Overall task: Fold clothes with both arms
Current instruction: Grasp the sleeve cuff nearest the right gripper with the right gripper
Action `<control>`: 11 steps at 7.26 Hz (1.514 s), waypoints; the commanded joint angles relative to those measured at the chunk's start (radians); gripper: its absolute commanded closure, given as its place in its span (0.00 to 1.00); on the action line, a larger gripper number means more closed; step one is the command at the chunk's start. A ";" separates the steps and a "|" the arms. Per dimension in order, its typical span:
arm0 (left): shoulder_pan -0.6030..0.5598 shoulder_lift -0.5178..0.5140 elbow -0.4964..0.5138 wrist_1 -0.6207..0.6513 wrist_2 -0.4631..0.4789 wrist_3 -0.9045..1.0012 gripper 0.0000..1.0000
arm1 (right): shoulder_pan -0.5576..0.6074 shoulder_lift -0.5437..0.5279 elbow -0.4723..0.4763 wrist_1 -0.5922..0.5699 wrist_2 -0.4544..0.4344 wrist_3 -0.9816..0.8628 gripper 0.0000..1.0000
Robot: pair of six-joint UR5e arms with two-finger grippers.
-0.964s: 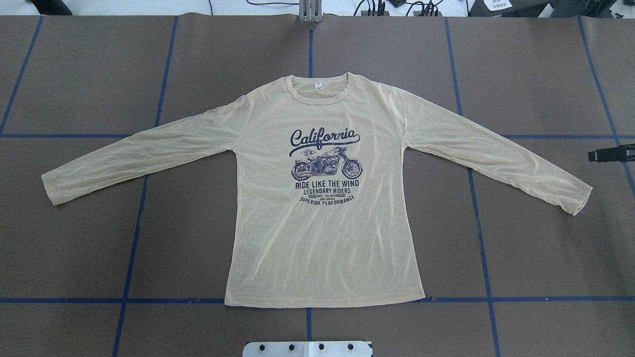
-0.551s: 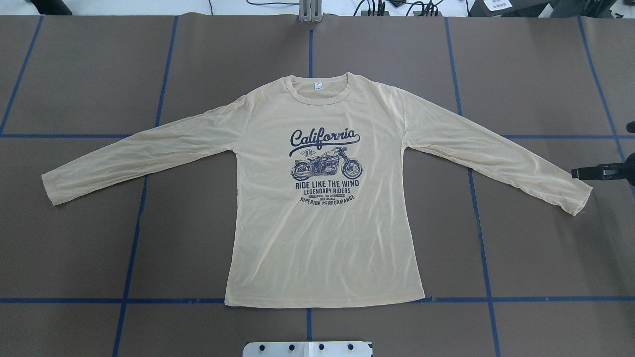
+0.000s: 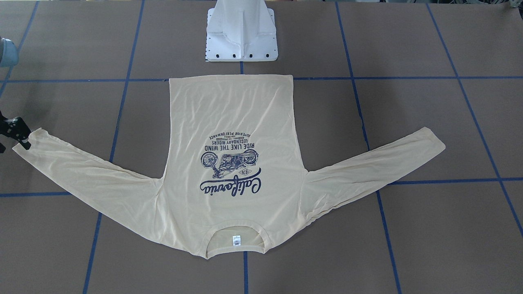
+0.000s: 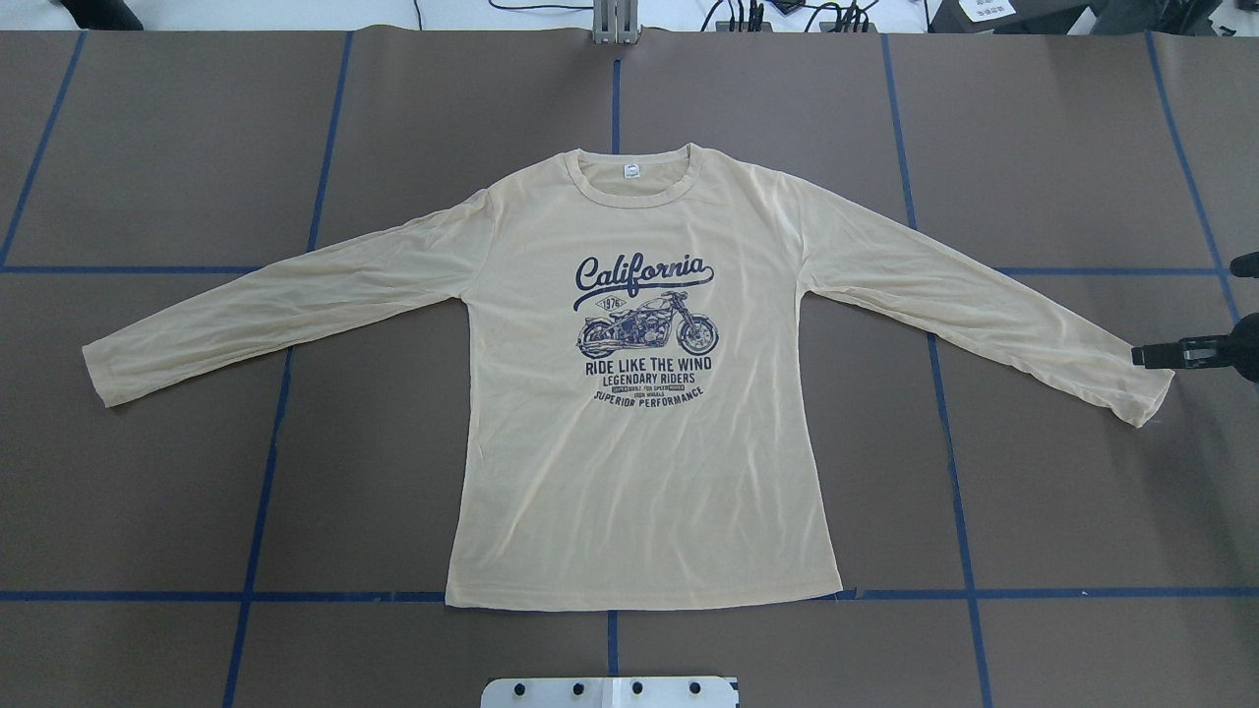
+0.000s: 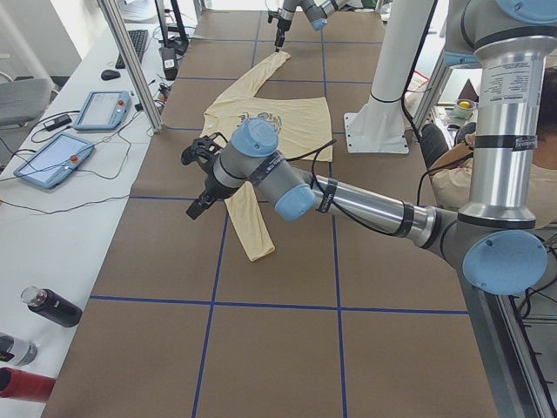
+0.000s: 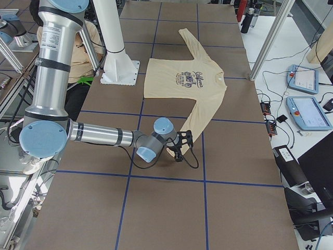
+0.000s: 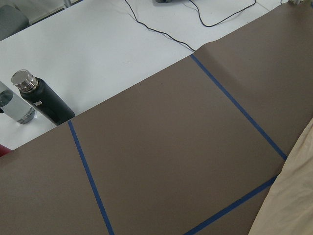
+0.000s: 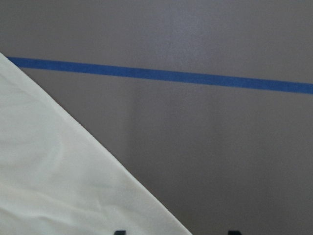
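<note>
At the right edge of the overhead view, the right gripper (image 4: 1146,354) hangs low beside the cuff of the right sleeve (image 4: 1146,398), its tips at the sleeve's upper edge. The cream long-sleeved shirt (image 4: 639,472) lies flat and print-up in the middle of the brown table (image 4: 197,492), neckline toward the top of that frame, hem toward the bottom, both sleeves spread out and angled downward.

The step in hand looks like taking hold of the sleeve ends for the first fold. To do it well, the right gripper should come down with one finger on each side of the sleeve's edge, pinch only the thin cloth near the cuff and not the table cover, and lift just enough to carry the sleeve across the body without dragging the torso out of square. Both arms should probably move together so the shirt stays centred.

From the right wrist camera, two dark fingertips show at the bottom edge, set well apart: the jaws stand wide and hold nothing, one tip above the cloth and the other above bare table. The left gripper (image 5: 196,207) shows only in the left side view, raised above the table beside the left sleeve (image 5: 248,226); whether its jaws are apart cannot be told.
</note>
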 commanded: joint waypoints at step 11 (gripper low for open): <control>0.000 0.000 0.004 0.000 0.000 0.000 0.00 | -0.032 0.001 0.119 -0.009 -0.010 0.005 1.00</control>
